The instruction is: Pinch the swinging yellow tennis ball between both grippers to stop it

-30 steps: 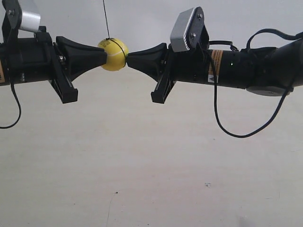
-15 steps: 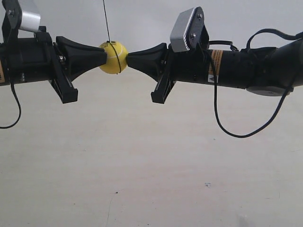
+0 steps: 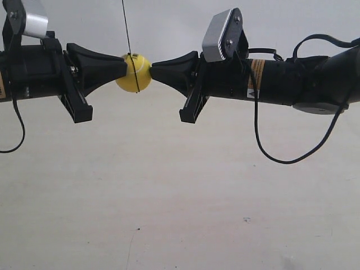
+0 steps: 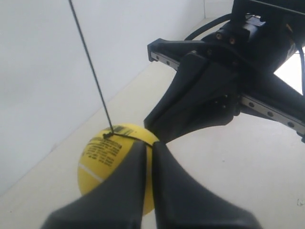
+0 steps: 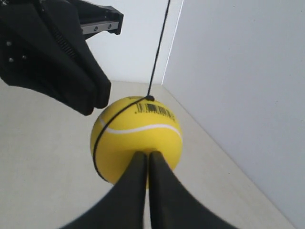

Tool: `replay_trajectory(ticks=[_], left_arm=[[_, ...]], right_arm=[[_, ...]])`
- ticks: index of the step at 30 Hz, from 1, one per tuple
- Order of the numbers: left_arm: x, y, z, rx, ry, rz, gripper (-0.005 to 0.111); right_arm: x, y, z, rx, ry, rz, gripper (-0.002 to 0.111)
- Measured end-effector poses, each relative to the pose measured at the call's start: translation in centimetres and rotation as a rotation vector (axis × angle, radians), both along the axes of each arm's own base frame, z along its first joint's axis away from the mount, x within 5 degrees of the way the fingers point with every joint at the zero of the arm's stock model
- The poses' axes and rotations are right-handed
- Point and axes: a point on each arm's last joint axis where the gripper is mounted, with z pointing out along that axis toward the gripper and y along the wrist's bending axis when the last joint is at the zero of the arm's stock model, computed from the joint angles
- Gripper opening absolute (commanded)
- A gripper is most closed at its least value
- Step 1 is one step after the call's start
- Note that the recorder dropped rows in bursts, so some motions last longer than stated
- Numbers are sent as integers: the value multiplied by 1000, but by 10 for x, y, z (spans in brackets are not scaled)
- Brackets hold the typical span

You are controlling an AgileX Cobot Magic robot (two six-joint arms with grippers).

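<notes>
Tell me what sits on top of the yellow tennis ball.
A thin dark string rises from the top of the yellow tennis ball, fixed beside a printed label. The left gripper hides the ball's near side from its wrist camera.

The ball [image 3: 134, 73] hangs between left hand [image 4: 147, 148] and right hand [image 5: 147, 157] (both touching).

yellow tennis ball [image 3: 133, 74] sunk slightly lower, rotated, string wrap [image 3: 137, 76] now near vertical
</notes>
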Motion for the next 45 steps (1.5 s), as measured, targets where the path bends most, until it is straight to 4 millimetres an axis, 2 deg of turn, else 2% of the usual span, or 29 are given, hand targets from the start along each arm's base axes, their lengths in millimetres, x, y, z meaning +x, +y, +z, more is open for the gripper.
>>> replay_trajectory(ticks=[7, 13, 15, 22, 24, 27, 29, 30, 31, 34, 39, 41, 43, 45], left_arm=[[0, 2, 1, 16, -4, 22, 5], [-6, 8, 19, 49, -42, 95, 5], [-12, 10, 28, 60, -65, 113, 5], [-48, 18, 78, 32, -173, 161, 5], [-69, 21, 95, 17, -243, 166, 5], [-114, 32, 125, -24, -385, 235, 5], [-142, 43, 144, -84, -468, 326, 5], [-163, 50, 156, -137, -522, 372, 5], [-175, 54, 162, -168, -550, 400, 5], [-232, 69, 179, -249, -708, 475, 5], [-292, 82, 187, -358, -859, 512, 5], [-318, 90, 190, -418, -908, 548, 5], [-344, 96, 189, -473, -967, 571, 5], [-361, 101, 186, -504, -1003, 596, 5]], right_arm=[[0, 0, 0, -8, -16, -2, 0], [5, -5, -4, -73, -33, -42, 0], [7, -12, -1, -100, -40, -56, 0], [0, -46, 34, -148, -9, -72, 0], [-14, -52, 49, -157, -22, -65, 0], [-45, -63, 89, -126, -100, -132, 0], [-66, -72, 121, -95, -163, -202, 0], [-80, -78, 140, -72, -199, -249, 0], [-91, -84, 155, -53, -223, -295, 0], [-138, -108, 204, 27, -324, -472, 0], [-198, -141, 244, 172, -411, -694, 0], [-233, -156, 258, 246, -473, -762, 0], [-266, -168, 266, 305, -535, -804, 0], [-287, -178, 269, 344, -567, -857, 0]])
